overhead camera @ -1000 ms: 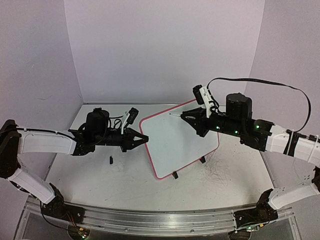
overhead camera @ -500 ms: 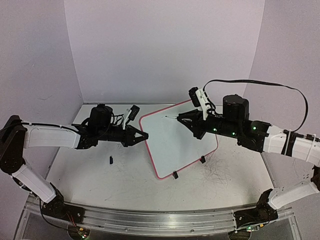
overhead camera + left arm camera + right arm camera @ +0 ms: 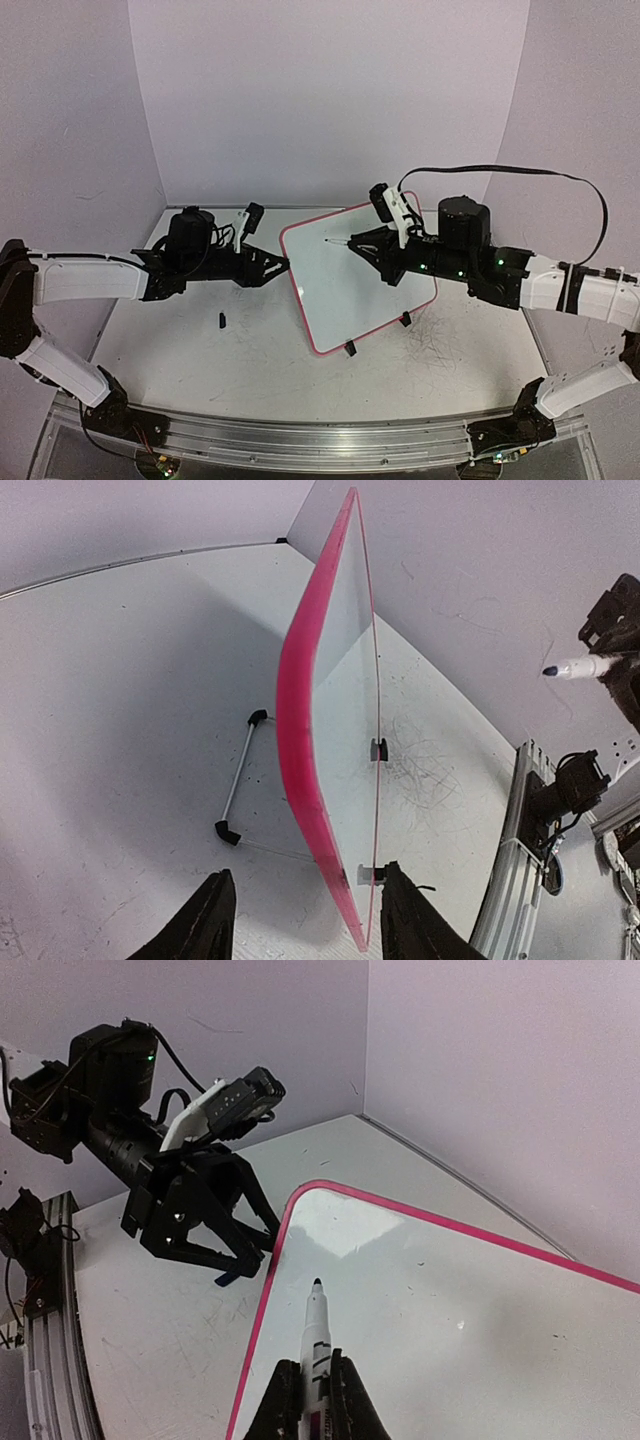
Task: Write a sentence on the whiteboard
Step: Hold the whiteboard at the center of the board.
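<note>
The whiteboard (image 3: pixel 360 285) stands tilted on its small black feet, its white face ringed by a pink rim (image 3: pixel 298 730). No sentence shows on that face. My left gripper (image 3: pixel 283 264) is open at the board's left edge. Its fingers (image 3: pixel 205 925) stand either side of the rim's near corner, with gaps. My right gripper (image 3: pixel 315 1400) is shut on a white marker (image 3: pixel 317 1325). The marker's dark tip (image 3: pixel 328 240) hovers over the upper left of the board (image 3: pixel 450 1300). From the right wrist view, the left gripper (image 3: pixel 255 1258) is spread beside the rim.
A small black piece (image 3: pixel 221 320) lies on the table left of the board. Dark scribbles (image 3: pixel 440 350) mark the tabletop at the right. A thin wire stand (image 3: pixel 240 770) props the board from behind. Purple walls close in the back and sides.
My left gripper has opened, let go of the board's left edge and drawn back a little. My right gripper has carried the marker leftward over the board.
</note>
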You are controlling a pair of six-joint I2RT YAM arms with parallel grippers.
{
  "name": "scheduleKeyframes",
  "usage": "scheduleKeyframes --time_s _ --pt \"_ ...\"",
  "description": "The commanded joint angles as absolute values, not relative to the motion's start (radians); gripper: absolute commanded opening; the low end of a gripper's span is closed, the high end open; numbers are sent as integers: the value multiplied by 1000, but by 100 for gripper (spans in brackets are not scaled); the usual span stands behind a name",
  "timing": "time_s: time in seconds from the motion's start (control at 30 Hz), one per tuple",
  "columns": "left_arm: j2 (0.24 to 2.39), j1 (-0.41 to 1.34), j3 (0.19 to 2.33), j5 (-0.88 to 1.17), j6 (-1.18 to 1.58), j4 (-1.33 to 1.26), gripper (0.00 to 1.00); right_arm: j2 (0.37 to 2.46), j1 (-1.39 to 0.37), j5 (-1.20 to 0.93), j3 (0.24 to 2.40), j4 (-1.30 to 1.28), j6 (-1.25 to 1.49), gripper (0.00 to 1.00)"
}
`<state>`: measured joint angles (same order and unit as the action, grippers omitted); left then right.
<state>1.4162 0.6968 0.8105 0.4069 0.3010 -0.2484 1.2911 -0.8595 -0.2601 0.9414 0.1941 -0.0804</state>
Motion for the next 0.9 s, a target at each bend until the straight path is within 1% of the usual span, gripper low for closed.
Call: scheduleKeyframes --time_s 0.0,0.07,0.2,0.27,0.33,0.5,0.6,0.7,0.87 --pt "1370 695 776 373 354 -340 51 1273 -879 -286 909 259 -105 0" --pt "1368 695 768 367 367 -365 50 1272 -888 -290 897 265 -110 0" --pt "1371 695 770 365 379 -395 43 1299 -912 -273 900 260 -118 0" --pt "1371 696 770 357 380 -400 42 1315 -927 -265 909 252 -130 0" --pt "1375 695 772 354 386 -405 43 1337 -935 -242 919 252 -135 0" --pt "1393 695 802 460 380 -425 52 1370 -939 -138 946 253 -123 0" --pt "1384 695 804 427 378 -433 54 1376 -938 -136 952 257 -131 0" --pt "1422 695 841 407 384 -433 54 1380 -938 -155 951 271 -139 0" --pt "1498 695 900 402 398 -434 50 1389 -939 -153 949 282 -152 0"
